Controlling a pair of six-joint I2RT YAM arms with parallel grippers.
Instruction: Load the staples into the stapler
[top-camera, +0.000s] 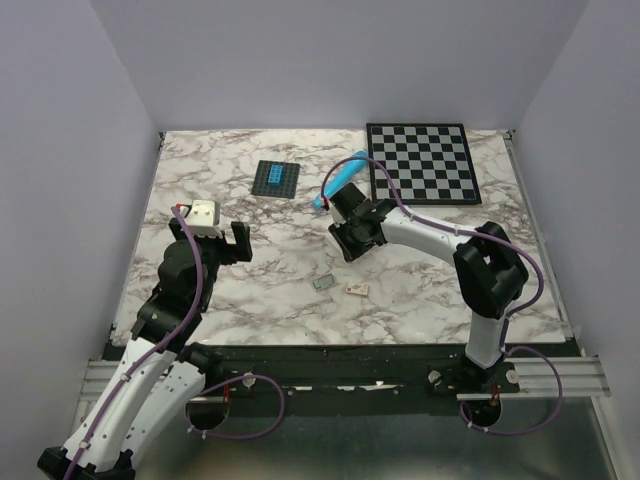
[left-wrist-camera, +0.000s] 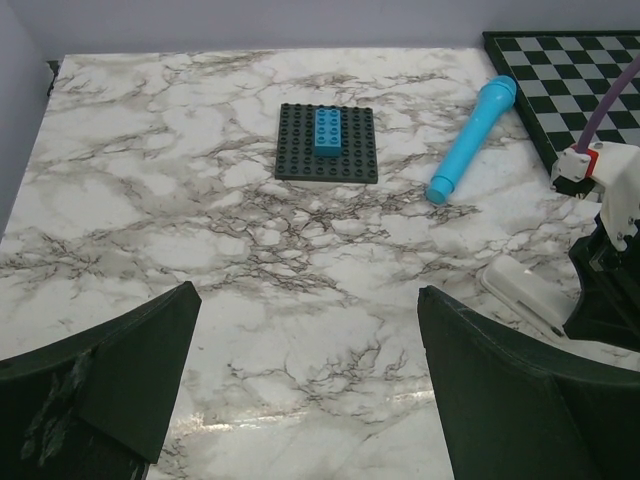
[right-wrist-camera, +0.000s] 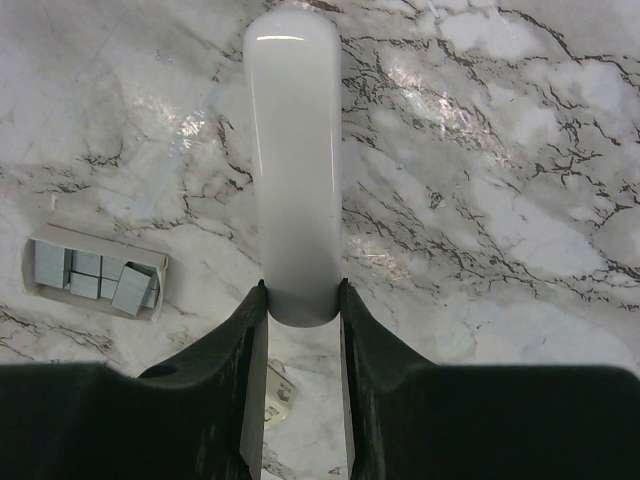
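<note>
Right gripper (right-wrist-camera: 300, 292): closed on the near end of the stapler (right-wrist-camera: 295, 170), one finger pressed on each side.
Stapler: white bar, pointing away from the gripper over the marble table (right-wrist-camera: 500, 200); I cannot tell if it is lifted.
Left gripper (left-wrist-camera: 308, 330): jaws fully apart, holding nothing, above bare table.
Staples (top-camera: 325, 284): on the table, near the right gripper, apart from the stapler.

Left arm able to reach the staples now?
Probably yes: left gripper, jaws open and empty; bare marble between it and the staples; right gripper, holding the stapler, sits clear of that path.
</note>
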